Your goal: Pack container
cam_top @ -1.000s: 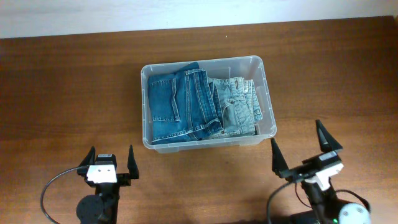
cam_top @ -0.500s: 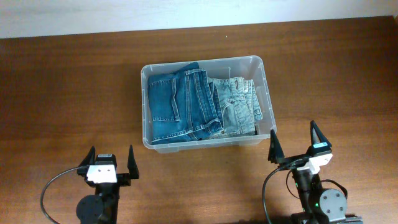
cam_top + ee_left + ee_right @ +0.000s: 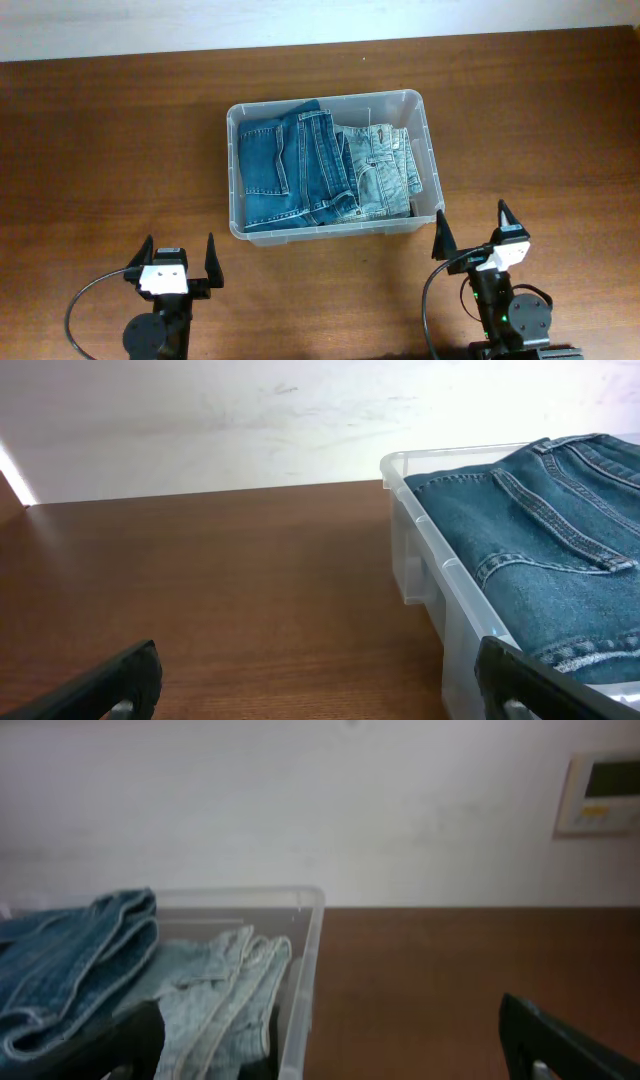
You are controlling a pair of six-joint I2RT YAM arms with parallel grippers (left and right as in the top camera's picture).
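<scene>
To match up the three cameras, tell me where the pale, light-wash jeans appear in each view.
Overhead: the pale jeans fill the right part of the container, beside the darker jeans.
Left wrist: not in view; only the darker jeans show.
Right wrist: lower left of centre, just inside the container wall.
Shared landmark: the container's clear rim, seen in all three.

We see the clear rectangular container (image 3: 330, 232) standing upright, open-topped, near the middle of the table (image 3: 120, 150). It is packed with folded dark blue jeans (image 3: 280, 170) on the left and paler jeans (image 3: 380, 172) on the right.
</scene>
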